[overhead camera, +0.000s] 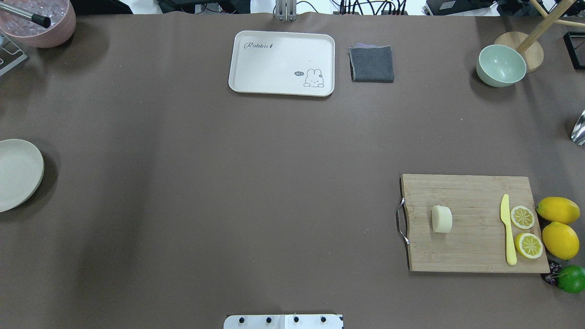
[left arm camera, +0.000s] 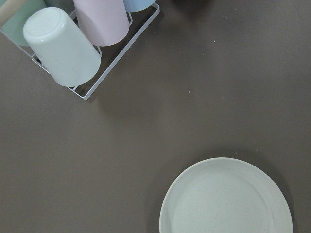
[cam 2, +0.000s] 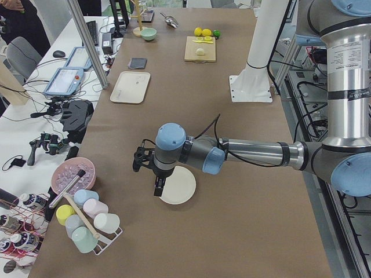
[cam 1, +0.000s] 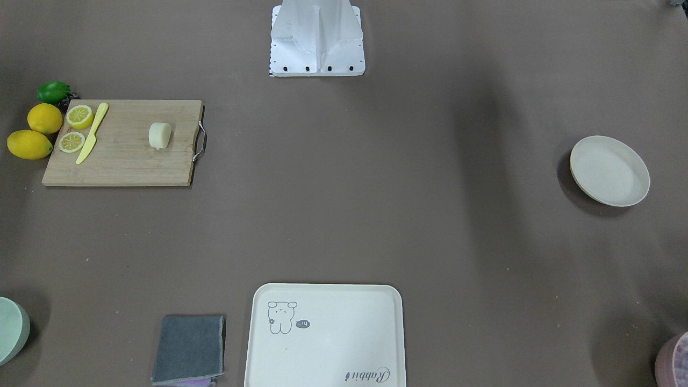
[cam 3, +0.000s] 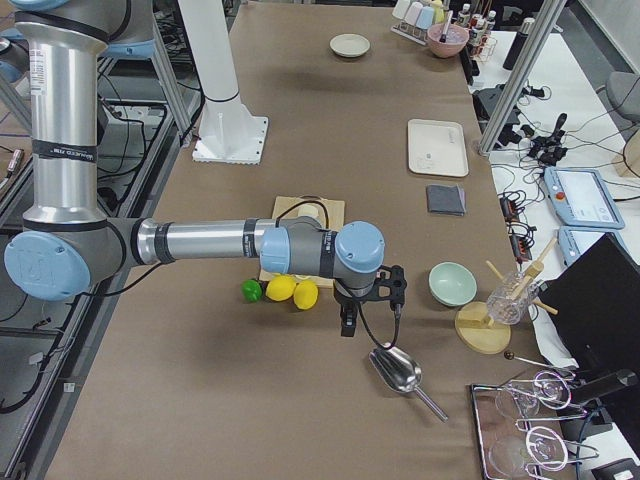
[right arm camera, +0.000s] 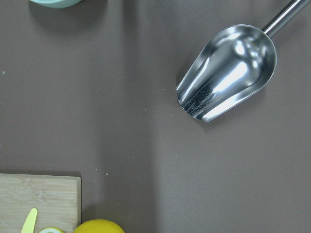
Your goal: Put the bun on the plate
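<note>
The bun (cam 1: 159,135) (overhead camera: 441,219) (cam 2: 200,51), a small cream lump, lies on its side on a wooden cutting board (overhead camera: 470,246) on the robot's right. The plate (cam 1: 609,171) (overhead camera: 16,173) (left arm camera: 226,199), round and cream-white with nothing on it, sits at the table's far left end. My left gripper (cam 2: 157,188) hangs over the plate's (cam 2: 181,186) outer edge, seen only in the exterior left view. My right gripper (cam 3: 347,322) hangs beyond the lemons, past the board, seen only in the exterior right view. I cannot tell whether either is open or shut.
On the board lie a yellow knife (overhead camera: 507,230) and two lemon slices (overhead camera: 522,217); two lemons (overhead camera: 560,240) and a lime (overhead camera: 571,278) sit beside it. A rabbit tray (overhead camera: 282,63), grey cloth (overhead camera: 372,64), green bowl (overhead camera: 500,65), metal scoop (right arm camera: 228,73) and cup rack (left arm camera: 73,43) line the edges.
</note>
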Tool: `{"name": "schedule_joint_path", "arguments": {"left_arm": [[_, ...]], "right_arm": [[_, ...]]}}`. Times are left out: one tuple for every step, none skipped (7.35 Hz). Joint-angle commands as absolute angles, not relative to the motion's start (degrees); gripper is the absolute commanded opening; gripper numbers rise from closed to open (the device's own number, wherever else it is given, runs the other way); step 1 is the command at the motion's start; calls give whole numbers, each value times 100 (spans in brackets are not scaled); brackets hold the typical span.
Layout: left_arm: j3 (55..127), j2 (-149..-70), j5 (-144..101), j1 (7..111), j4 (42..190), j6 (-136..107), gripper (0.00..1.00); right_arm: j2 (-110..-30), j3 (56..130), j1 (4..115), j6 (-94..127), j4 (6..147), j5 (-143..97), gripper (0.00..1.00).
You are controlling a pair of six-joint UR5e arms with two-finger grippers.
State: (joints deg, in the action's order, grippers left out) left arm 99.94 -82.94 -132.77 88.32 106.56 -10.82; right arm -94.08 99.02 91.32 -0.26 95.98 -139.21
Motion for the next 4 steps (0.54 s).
{"name": "schedule_joint_path", "arguments": {"left_arm": [[9993,-8297,-13280,8824,10661,-1098,98],[9984,-8340,-13263,8816,10670,-1073,98],[9976,-8367,-13280,8807,10696,-1072,98],[9949,-8358,-13280,8772,10679,-1081,98]], "right_arm": [[-9387,9897,9132,-26,9598,-13922,100],[-9369,9896,9132,-26,9598,-13922,100],[-9352,9914,9132,-26,9598,-13922,100],[-9343,9931,9132,-26,9598,-13922,100]]}}
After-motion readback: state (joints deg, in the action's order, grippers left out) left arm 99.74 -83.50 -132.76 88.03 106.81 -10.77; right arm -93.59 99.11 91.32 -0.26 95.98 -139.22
